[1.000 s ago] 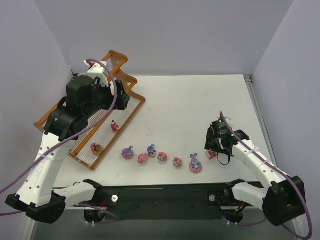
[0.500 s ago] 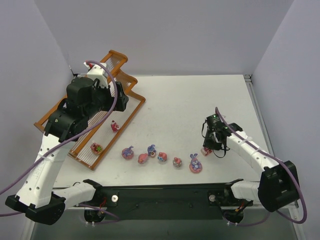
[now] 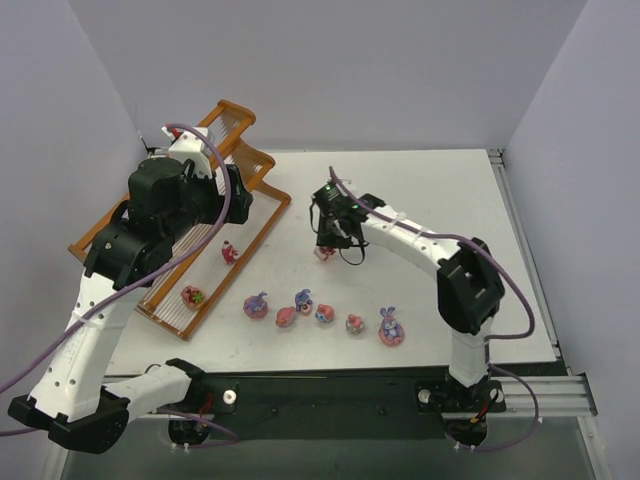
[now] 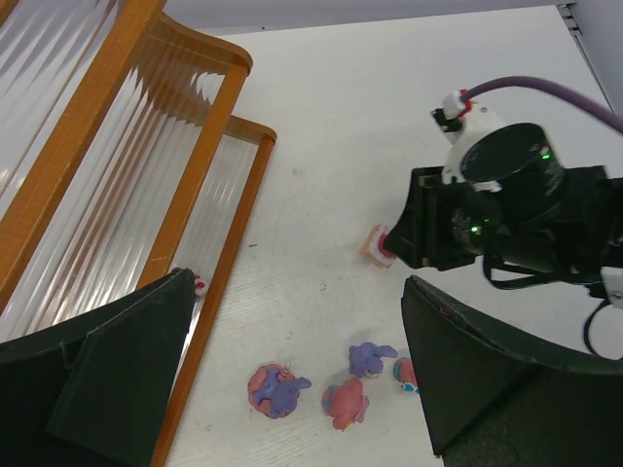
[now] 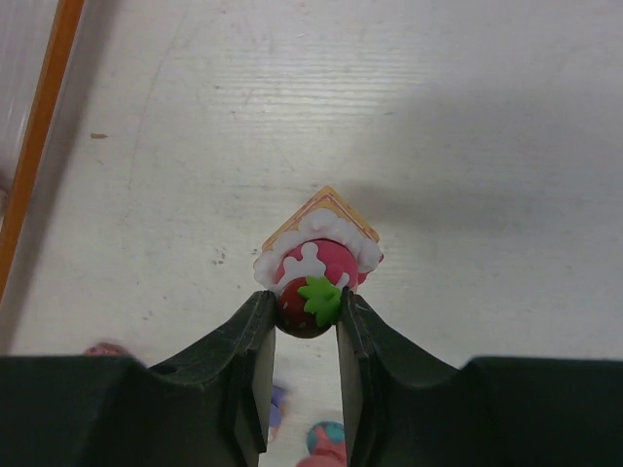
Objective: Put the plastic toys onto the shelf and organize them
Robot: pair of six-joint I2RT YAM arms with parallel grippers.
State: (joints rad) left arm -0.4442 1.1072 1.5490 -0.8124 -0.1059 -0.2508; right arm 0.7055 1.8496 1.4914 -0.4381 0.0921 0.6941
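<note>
- Since a second ago the right arm has swung from the near right of the table to its middle. The right gripper (image 3: pixel 326 246) has brought the cake-slice toy (image 5: pixel 317 255) along, and it is now near the front rail of the shelf (image 3: pixel 262 214).
- That toy is a glossy wedge with a tan biscuit base, scalloped white icing, a pink top and a dark red strawberry with a green leaf. The black fingers (image 5: pixel 255 341) are clamped on the strawberry end.
- From the wrist view I cannot quite tell whether its base touches the white table (image 3: pixel 430 200) or hangs just above it.
- The shelf is smooth orange-brown framing around ribbed, pale parallel rods, stepped in tiers.
- The left gripper (image 4: pixel 300 292) hovers over the shelf, its blocky dark jaws spread wide and holding nothing.
- Two small toys (image 3: pixel 228 252) sit on the lowest tier. Six rounded pink-and-purple figurines (image 3: pixel 303 299) lie in a loose row on the table, toward the arm bases.
</note>
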